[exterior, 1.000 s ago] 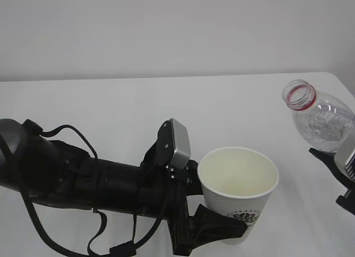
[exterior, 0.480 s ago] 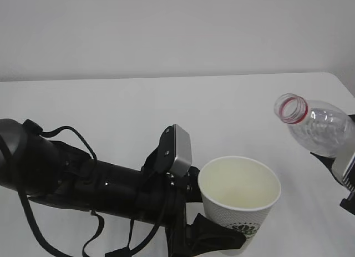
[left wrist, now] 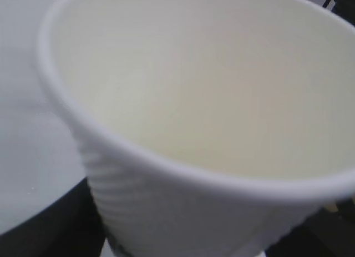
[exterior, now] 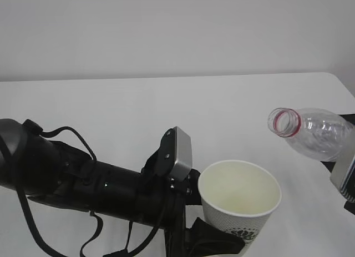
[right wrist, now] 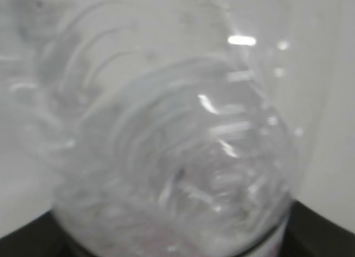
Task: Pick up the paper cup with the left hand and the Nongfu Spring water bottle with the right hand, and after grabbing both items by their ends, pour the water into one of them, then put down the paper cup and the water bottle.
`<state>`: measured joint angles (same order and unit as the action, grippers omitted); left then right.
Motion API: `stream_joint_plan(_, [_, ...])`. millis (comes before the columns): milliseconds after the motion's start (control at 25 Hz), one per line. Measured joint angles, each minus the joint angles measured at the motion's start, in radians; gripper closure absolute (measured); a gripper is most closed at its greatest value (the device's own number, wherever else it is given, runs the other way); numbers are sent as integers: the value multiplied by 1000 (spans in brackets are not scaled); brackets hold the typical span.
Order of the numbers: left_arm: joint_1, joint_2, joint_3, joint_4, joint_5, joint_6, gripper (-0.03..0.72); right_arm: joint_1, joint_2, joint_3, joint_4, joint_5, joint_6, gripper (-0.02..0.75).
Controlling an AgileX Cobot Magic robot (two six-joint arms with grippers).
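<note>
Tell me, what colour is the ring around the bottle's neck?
Red. The ring circles the open mouth of the bottle; the exterior view shows it best.

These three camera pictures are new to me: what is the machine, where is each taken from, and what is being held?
It is a two-armed table robot. The wide picture looks down at a slant on a white table. The thick black arm ends in the left hand, which grips the paper cup near its base; the cup looks empty. At the right edge, the right hand grips the Nongfu Spring water bottle, uncapped and tipped with its mouth toward the cup; nothing is pouring. The other two pictures come from wrist cameras: one looks into the cup, the other, blurred, shows the bottle close up.
</note>
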<state>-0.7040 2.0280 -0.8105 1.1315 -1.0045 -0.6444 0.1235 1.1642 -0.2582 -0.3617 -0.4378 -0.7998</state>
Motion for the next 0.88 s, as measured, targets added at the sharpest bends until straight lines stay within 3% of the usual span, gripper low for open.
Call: stream_joint_plan(880, [0,0,0,22,-1,6,142,0,0,0,0,-36,-178,256])
